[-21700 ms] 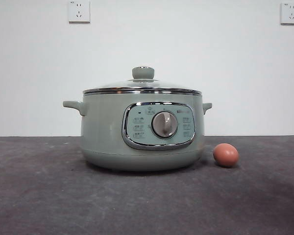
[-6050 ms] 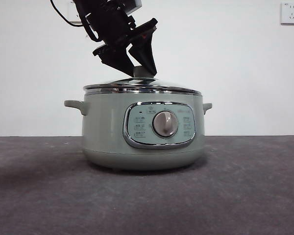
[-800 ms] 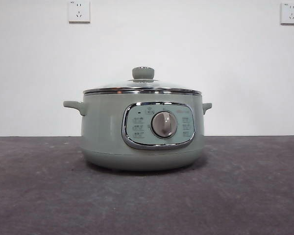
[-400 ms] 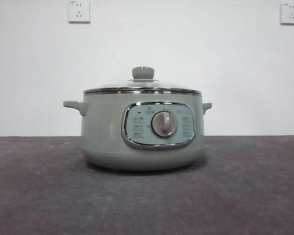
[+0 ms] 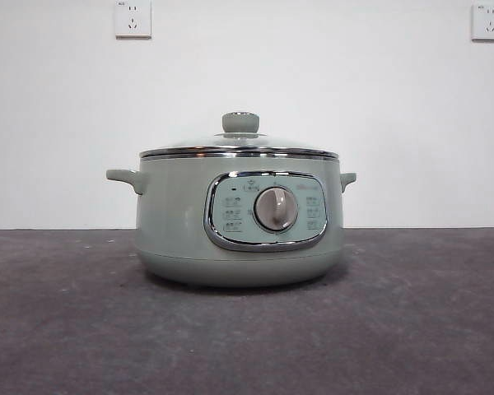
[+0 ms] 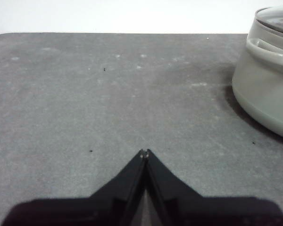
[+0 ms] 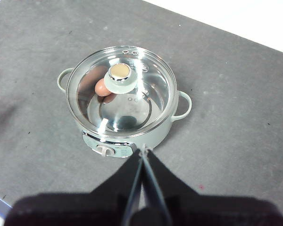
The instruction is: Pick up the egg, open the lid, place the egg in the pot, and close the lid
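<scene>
The pot (image 5: 239, 218) is sitting at table centre w/ the lid (image 5: 240, 146) seated flat on its rim, knob (image 5: 240, 123) pointing up, dial (image 5: 277, 209) facing the front cam. From the right wrist view, looking down, the egg (image 7: 102, 87) is lying inside the pot under the glass, at approx 8 o'clock from the lid knob, partly hidden by it; it's showing reddish-brown through the lid. The control panel (image 7: 107, 149) is sitting at approx 6 o'clock on the pot body in that view, the two side handles at approx 3 and 9. The right gripper (image 7: 144, 151) is hanging well above the pot, nothing in it, jaws pressed together tip to tip. The left gripper (image 6: 145, 153) is hovering low over bare table (image 6: 85, 94), jaws also pressed together, holding nothing; the pot's side and one handle (image 6: 269, 47) are showing at approx 2 o'clock from its tips, well apart. No arm is showing in the front view. Two wall sockets (image 5: 132, 18) are sitting high on the white wall behind, one at each top corner.
</scene>
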`<state>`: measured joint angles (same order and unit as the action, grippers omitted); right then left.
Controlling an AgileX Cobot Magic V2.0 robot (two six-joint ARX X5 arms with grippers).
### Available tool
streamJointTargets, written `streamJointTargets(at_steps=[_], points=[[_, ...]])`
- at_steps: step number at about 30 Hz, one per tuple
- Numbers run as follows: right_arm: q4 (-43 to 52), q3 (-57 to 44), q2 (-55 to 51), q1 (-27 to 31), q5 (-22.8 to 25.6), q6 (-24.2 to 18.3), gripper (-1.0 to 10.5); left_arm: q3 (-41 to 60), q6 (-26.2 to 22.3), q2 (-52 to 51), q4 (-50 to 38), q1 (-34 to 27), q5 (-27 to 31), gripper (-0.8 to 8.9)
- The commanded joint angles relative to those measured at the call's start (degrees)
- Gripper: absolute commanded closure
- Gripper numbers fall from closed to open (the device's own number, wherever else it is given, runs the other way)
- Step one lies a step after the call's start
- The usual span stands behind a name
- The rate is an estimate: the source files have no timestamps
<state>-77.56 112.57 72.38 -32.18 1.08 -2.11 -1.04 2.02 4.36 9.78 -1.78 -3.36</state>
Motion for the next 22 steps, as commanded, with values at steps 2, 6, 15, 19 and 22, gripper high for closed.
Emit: streamJointTargets(at_steps=[2,6,15,19,22], points=[[-1.4,-0.3,0.2,0.0,0.2,0.3,9.5,0.5,0.3,0.6,-0.3,-0.2,0.0,8.17],[0.7,-0.3,-1.3,1.5,5.4,-2.7,9.5,0.5,0.3,1.3,-0.3,-0.2,0.0,8.17],[16.9,-13.1,-15.5,13.3,-5.2,-4.5,9.5,0.5,0.3,2.1,-0.2,-0.2,0.0,8.17],[28.2,-30.0,-26.7,20.3,-5.6,-5.0,9.5,0.5,0.3,2.7,-0.2,-0.2,0.0,8.17],[36.9,-42.8,-34.8,23.9,-5.6,-6.6,9.5,0.5,0.3,3.1,-0.2,-0.2,0.0,8.17]])
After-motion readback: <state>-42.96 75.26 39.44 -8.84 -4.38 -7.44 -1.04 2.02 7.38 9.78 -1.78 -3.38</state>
